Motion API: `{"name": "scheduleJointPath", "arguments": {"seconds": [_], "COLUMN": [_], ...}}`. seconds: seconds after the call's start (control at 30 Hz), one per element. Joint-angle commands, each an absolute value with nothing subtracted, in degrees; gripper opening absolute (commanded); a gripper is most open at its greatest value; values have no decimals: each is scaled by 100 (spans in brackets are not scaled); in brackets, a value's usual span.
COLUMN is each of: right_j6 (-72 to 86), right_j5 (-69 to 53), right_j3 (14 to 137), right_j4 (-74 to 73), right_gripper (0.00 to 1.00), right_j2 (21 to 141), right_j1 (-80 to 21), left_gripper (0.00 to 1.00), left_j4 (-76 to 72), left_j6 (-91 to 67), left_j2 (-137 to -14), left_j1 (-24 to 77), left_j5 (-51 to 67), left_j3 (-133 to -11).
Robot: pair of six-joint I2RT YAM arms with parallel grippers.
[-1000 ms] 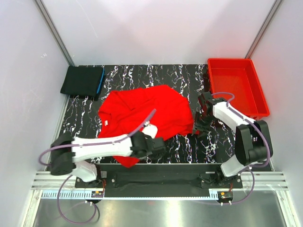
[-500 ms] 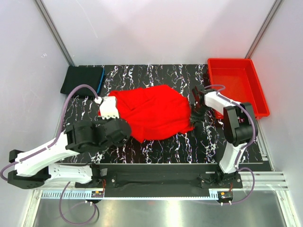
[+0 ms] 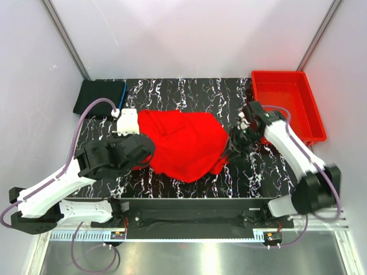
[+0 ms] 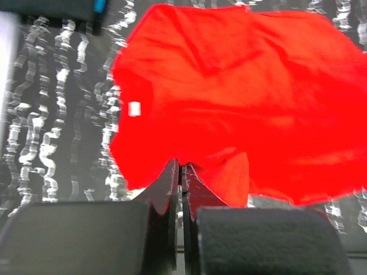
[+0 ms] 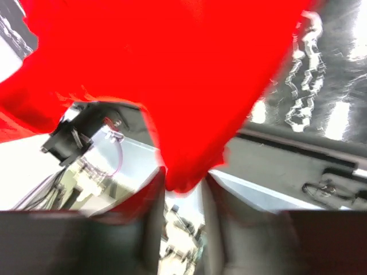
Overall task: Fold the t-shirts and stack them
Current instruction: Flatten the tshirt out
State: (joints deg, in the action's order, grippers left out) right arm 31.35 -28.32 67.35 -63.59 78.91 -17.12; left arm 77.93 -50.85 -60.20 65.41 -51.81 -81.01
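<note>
The red t-shirt [image 3: 182, 143] lies bunched across the middle of the black marbled table [image 3: 189, 91]. My left gripper [image 3: 144, 153] is at its left edge and is shut on a pinch of the red cloth [image 4: 241, 97], seen in the left wrist view between the closed fingertips [image 4: 172, 175]. My right gripper [image 3: 230, 150] is at the shirt's right edge, partly open around a hanging fold of the red cloth [image 5: 183, 172]; that view is blurred. The folded black t-shirt [image 3: 101, 98] with a blue edge [image 3: 123, 94] lies at the back left corner, apart from both grippers.
A rigid red bin [image 3: 287, 106] stands at the back right, close behind my right arm. White walls enclose the table on three sides. The black base rail [image 3: 189, 203] runs along the near edge.
My left gripper swung from the front middle to the shirt's left edge, dragging cloth with it. My right gripper closed partway on the right edge and rose. The shirt has bunched narrower.
</note>
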Motion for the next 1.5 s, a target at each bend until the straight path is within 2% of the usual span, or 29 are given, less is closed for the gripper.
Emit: {"name": "scheduleJointPath", "arguments": {"seconds": [0.0,0.07,0.1,0.13,0.23,0.3,0.43,0.47,0.57,0.67,0.8,1.03,1.2,1.33,1.47], "right_j6": [3130,2858,2717,2585,2338,2294,2601,2645,2882,3093,3479,4411,5219,5370,5397], "right_j5": [-3586,-2894,-2874,-2691,-2313,-1857,-1503,-1433,-1546,-2257,-2355,-2233,-2276,-2189,-2048], "right_j3": [7125,8205,8505,8908,9123,8861,7265,7051,6356,5723,5116,4326,3833,3639,3656], "right_j4": [-5890,-5915,-5880,-5906,-6169,-6275,-5828,-5731,-5248,-4537,-3327,-2199,-1443,-1476,-1678], "right_gripper": [41,47,54,56,58,58,52,43,33,35,52,58,55,50,37], "right_j2": [9441,10052,10481,10633,10837,10453,9222,9054,8754,8929,9035,8851,8921,8842,8666], "right_j1": [-1714,-1714,-1705,-1696,-1687,-1688,-1679,-1679,-1687,-1688,-1687,-1688,-1688,-1688,-1688], "left_gripper": [0,0,0,0,0,0,0,0,0,0,0,0,0,0,0], "left_j4": [7656,7446,7375,7313,7242,7225,7041,7014,6987,6979,6987,7049,7084,7101,7102], "left_j6": [-4290,-4018,-3938,-3807,-3762,-3797,-3867,-3867,-3841,-3753,-3639,-3674,-3691,-3665,-3674], "left_j2": [-5950,-5994,-6003,-6020,-6108,-6108,-6012,-6003,-6091,-6161,-6301,-6346,-6337,-6319,-6302], "left_j1": [6276,6188,6127,6100,6056,6056,6038,6029,6021,6021,6021,6021,6021,6021,6021], "left_j5": [-5362,-5274,-5160,-5107,-4975,-4870,-4606,-4545,-4368,-4272,-4166,-4078,-4096,-4122,-4148], "left_j3": [-8279,-8279,-8271,-8244,-8174,-8130,-7884,-7823,-7840,-7919,-8068,-8191,-8209,-8227,-8183]}}
